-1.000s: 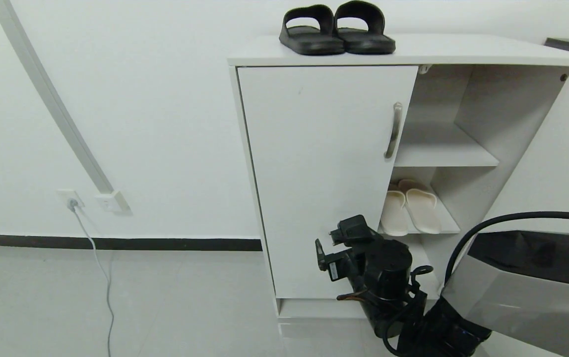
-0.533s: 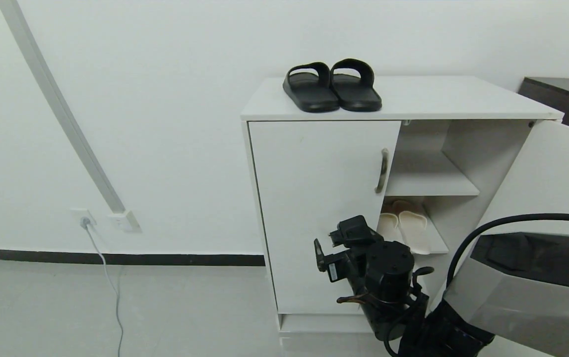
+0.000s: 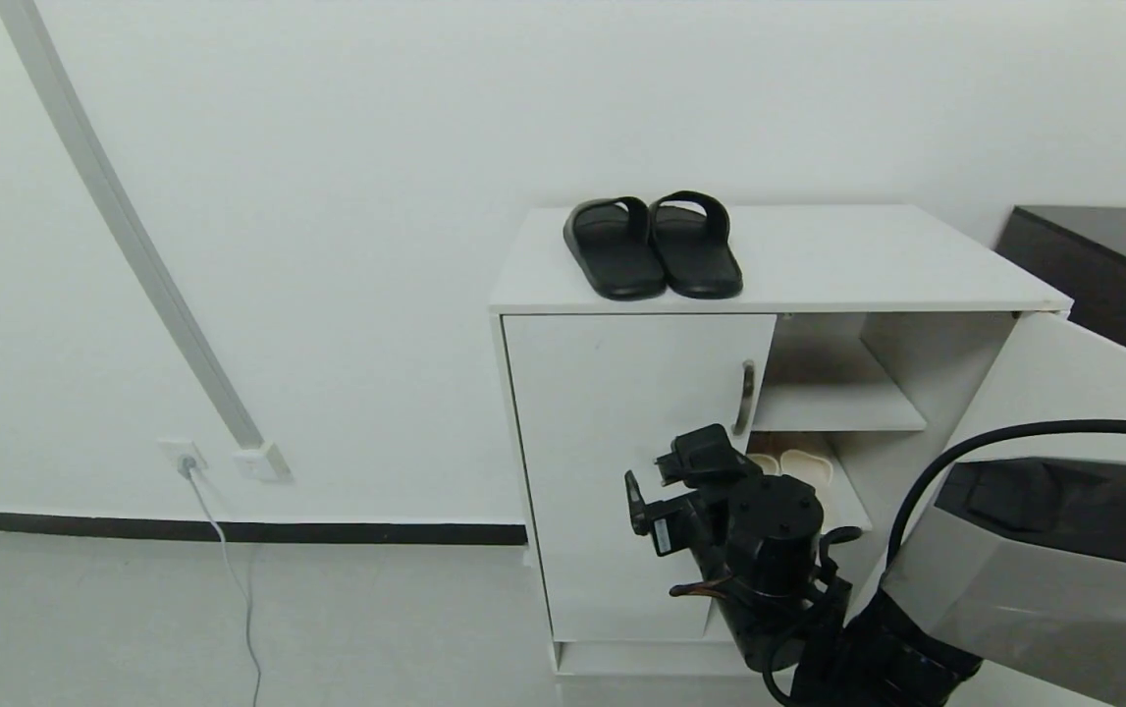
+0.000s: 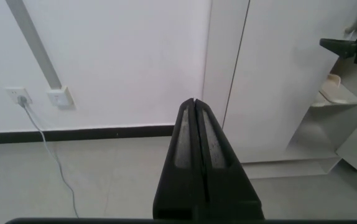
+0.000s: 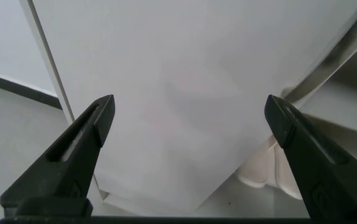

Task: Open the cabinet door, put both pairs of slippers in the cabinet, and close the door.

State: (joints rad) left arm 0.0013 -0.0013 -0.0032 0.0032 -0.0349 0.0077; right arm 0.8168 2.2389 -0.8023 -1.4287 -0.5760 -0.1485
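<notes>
A pair of black slippers [image 3: 653, 245] lies on top of the white cabinet [image 3: 867, 260]. Its left door [image 3: 621, 471] is closed, with a metal handle [image 3: 744, 397]. The right door [image 3: 1063, 383] stands swung open. Inside, a pair of white slippers [image 3: 798, 463] rests on the middle shelf, also seen as white slippers [image 5: 272, 165] beyond the closed door's edge. My right gripper [image 3: 656, 476] is open and empty, low in front of the closed door; its fingers [image 5: 85, 143] frame the door panel. My left gripper [image 4: 194, 102] is shut on nothing, off to the cabinet's left.
A wall socket with a cable [image 3: 185, 460] and a slanting conduit [image 3: 131, 245] lie left of the cabinet. A dark piece of furniture [image 3: 1102, 265] stands behind on the right. Bare grey floor [image 3: 229, 628] spreads to the left.
The whole head picture has shifted: the camera now looks from higher, so the cabinet sits lower and smaller. Slippers, doors and the right arm keep their places.
</notes>
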